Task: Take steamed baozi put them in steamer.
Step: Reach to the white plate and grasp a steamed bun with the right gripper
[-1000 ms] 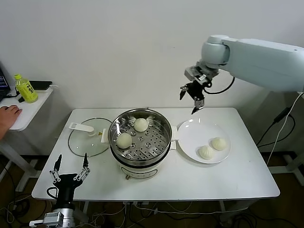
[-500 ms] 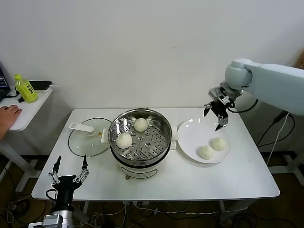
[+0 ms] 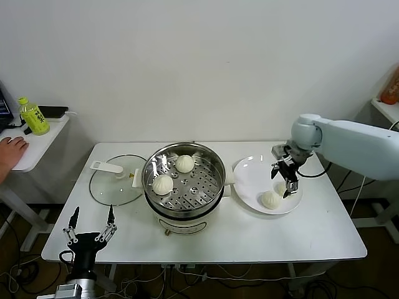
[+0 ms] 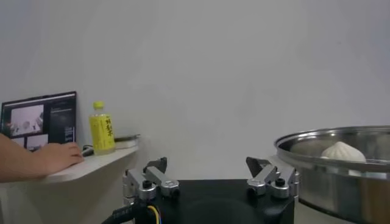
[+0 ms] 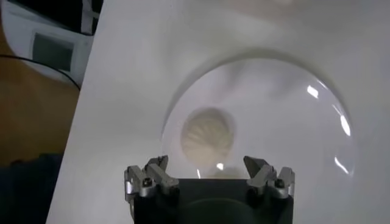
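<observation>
White table (image 3: 206,240) holds the steamer (image 3: 184,180) at centre w/ two steamed baozi on its perforated tray: one at the back (image 3: 184,163), one front-left (image 3: 163,184). Glass lid (image 3: 116,180) lies flat just left of it. White plate (image 3: 252,180) right of the steamer carries two more baozi (image 3: 271,199). R gripper (image 3: 283,181) hovers over the plate above a bun (image 5: 207,135), fingers spread wide, holding nothing. L gripper (image 3: 91,225) parked low off the table's front-left corner, fingers spread
</observation>
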Robot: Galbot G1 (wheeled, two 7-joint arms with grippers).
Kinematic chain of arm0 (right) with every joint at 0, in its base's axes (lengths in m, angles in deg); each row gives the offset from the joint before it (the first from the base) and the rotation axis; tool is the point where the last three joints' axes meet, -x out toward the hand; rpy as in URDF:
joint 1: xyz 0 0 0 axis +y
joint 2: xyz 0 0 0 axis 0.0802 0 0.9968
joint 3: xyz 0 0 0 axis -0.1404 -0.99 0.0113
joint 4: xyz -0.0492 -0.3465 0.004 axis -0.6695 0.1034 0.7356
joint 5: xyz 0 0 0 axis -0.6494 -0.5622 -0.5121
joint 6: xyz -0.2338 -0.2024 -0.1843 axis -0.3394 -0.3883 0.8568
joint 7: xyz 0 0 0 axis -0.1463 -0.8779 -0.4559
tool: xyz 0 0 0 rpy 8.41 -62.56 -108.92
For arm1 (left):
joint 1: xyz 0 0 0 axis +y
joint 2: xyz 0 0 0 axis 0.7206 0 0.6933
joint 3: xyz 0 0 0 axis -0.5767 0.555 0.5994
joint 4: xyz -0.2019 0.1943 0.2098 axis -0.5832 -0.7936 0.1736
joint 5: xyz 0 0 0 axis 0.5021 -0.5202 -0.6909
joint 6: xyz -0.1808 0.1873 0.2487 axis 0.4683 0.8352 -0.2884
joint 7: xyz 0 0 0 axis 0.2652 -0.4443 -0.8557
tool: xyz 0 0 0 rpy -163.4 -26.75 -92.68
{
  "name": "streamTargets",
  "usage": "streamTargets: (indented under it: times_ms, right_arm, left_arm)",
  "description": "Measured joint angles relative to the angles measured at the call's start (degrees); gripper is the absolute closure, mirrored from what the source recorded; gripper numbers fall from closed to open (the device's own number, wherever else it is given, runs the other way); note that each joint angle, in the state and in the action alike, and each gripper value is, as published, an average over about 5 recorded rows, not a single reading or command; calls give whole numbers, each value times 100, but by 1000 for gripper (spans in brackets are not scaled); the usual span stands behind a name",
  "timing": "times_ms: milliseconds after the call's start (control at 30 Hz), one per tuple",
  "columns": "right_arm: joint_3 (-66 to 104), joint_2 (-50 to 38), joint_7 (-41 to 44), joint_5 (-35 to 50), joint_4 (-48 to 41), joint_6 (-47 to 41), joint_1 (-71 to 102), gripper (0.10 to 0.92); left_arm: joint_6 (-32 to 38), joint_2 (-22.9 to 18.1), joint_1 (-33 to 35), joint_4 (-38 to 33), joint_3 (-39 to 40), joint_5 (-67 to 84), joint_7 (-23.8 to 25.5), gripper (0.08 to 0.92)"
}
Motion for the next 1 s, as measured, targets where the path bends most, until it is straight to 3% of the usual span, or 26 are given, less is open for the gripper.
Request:
streamTargets:
  times_ms: [1000]
  right_arm:
    - [798, 536, -43, -630, -1024, -7, 1160, 203]
  left_arm:
    - [10, -22, -19, 66, -1, -3, -1, 177]
